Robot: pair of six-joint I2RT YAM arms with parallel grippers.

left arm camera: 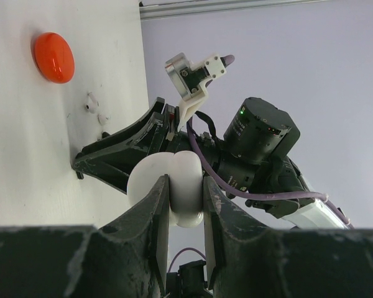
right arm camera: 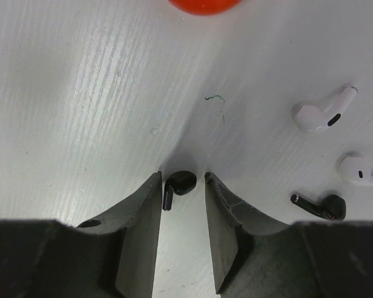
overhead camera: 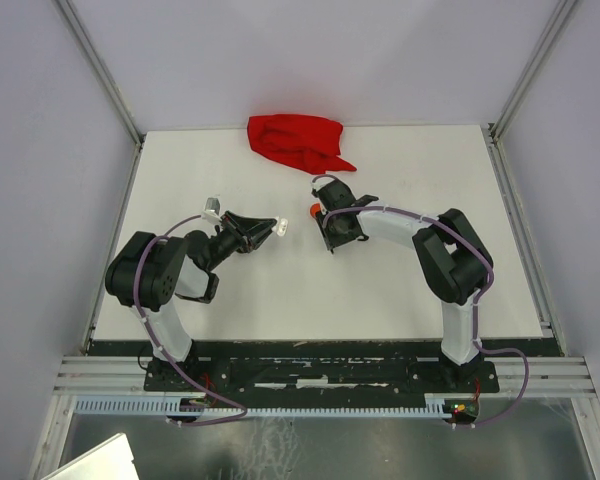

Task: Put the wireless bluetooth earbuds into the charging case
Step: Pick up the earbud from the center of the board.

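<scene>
Right claw stands parted low over the bench, 1 finger on either side of a black earbud lying flat. A sliver of gap shows beside the bud's head, so I judge it bracketed, not clamped. Just beside it lie a white earbud, a second white earbud and a second black earbud, all loose, in the middle of the bench's far half. An orange-red case sits near them, and a red cloth lies at the far edge. Just left of the bench's middle, the left claw is clamped on a white round case held off the bench. No bud is visibly seated. All 4 remain, and whether that case is open I cannot tell.
</scene>
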